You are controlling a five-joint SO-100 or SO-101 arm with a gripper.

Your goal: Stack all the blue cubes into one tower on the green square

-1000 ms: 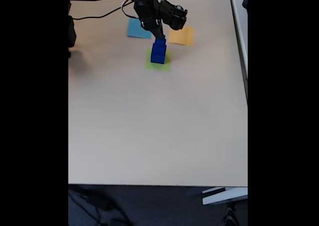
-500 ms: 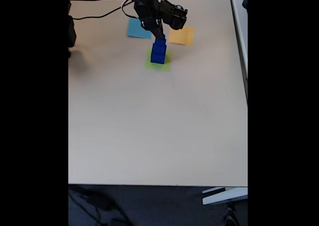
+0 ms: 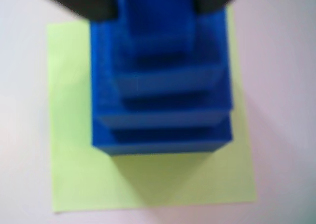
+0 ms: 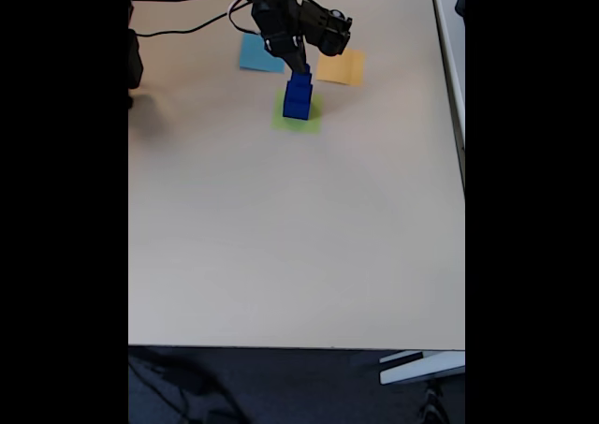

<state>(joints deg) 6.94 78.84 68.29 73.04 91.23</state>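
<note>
With our end effector (image 3: 154, 6) seemingly clamped on the top cube (image 3: 154, 23), a sideways pull could topple the tower (image 4: 298, 98) off the green square (image 3: 148, 179).

Office or lab: plain beige table (image 4: 281, 255), dark carpet (image 4: 281, 387)

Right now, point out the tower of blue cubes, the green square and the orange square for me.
tower of blue cubes (image 4: 298, 101), fixed view, front face of the stack.
green square (image 3: 79, 174), wrist view, bare lower left part.
orange square (image 4: 342, 67), fixed view, middle of the patch.
</note>
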